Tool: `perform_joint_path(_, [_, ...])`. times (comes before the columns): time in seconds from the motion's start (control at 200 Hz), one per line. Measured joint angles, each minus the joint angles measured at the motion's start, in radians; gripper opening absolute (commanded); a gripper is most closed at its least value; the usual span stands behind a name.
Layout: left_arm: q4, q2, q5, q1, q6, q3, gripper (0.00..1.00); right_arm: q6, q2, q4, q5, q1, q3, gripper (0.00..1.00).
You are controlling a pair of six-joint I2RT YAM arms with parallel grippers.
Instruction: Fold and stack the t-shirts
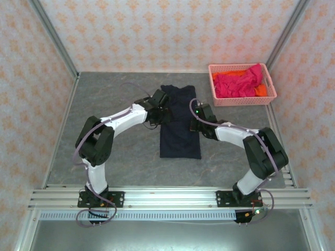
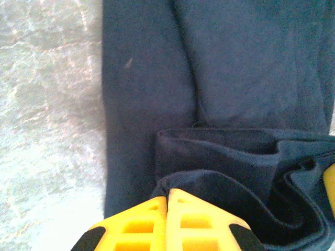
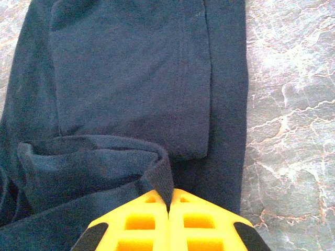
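The dark navy t-shirt point(image 1: 180, 130) lies as a long narrow strip down the middle of the grey table. My left gripper point(image 1: 161, 111) is at its left edge, shut on a raised fold of navy cloth point(image 2: 209, 183), its tip point(image 2: 167, 191) pinched closed. My right gripper point(image 1: 200, 119) is at the right edge, shut on a lifted ridge of the same navy shirt point(image 3: 162, 178), with the tip point(image 3: 168, 201) closed on it. The magenta-red shirt point(image 1: 238, 82) and the orange shirt point(image 1: 260, 91) sit crumpled in the basket.
The pink lattice basket point(image 1: 215, 89) stands at the back right corner of the table point(image 1: 115, 104). Patterned walls close in the left, back and right sides. Bare marbled tabletop point(image 3: 293, 104) lies beside the shirt.
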Motion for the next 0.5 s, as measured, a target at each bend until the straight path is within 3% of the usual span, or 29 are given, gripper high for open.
perform_joint_path(0.145, [-0.028, 0.063, 0.0, 0.009, 0.0, 0.037, 0.0, 0.0, 0.06, 0.001, 0.014, -0.009, 0.046, 0.02])
perform_joint_path(0.23, [-0.047, 0.102, -0.002, 0.016, 0.0, 0.056, 0.1, 0.001, 0.09, 0.0, 0.019, -0.013, 0.058, 0.28])
perform_joint_path(0.315, [-0.068, 0.131, -0.008, 0.021, 0.0, 0.072, 0.15, 0.003, 0.099, -0.002, 0.031, -0.013, 0.06, 0.47])
perform_joint_path(0.405, [-0.087, 0.137, -0.03, 0.021, 0.003, 0.076, 0.26, 0.006, 0.09, -0.001, 0.042, -0.013, 0.06, 0.57])
perform_joint_path(0.5, [-0.111, 0.121, -0.057, 0.021, 0.007, 0.077, 0.46, -0.003, 0.042, -0.008, 0.058, -0.013, 0.055, 0.63])
